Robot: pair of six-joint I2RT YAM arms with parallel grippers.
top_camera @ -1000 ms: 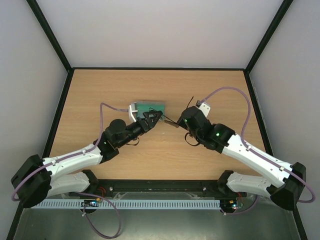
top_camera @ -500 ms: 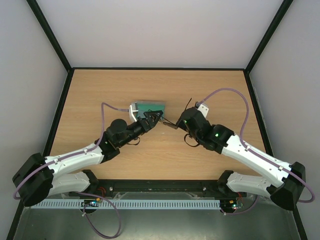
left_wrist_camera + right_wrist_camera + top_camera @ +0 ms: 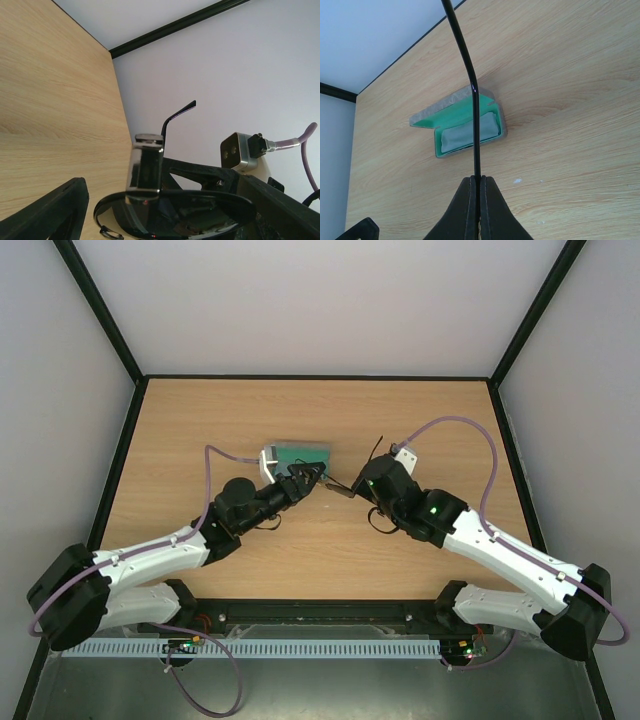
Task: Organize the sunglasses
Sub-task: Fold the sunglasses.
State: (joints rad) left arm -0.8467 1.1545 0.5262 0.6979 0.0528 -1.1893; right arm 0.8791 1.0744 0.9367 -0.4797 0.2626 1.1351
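Plainly, the sunglasses [image 3: 145, 170] are off the bench [image 3: 570, 90], held up between our two arms just beside the open case [image 3: 452, 114]. Our right claw [image 3: 479, 182] is pinched tight on one slim temple arm [image 3: 476, 125], with only the wire between its flat fingers. We judge that this thin grip is there to hold the frame aloft and steady while the other arm works on it.

Our left claw [image 3: 308, 473] stands wide about the front of the frame. In its wrist view a dark lens [image 3: 175, 215] lies by one finger [image 3: 45, 215], and we see no pinch on it. We take the step in hand to be a handover or a folding of the arms, since a spread pair would hardly fit the case.

That case rests on the bench with its lid thrown back and green lining up, a pale cloth [image 3: 470, 135] in its tray. It is placed so, we think, to receive the pair. One risk is that the wire may twist or slip in so narrow a hold.
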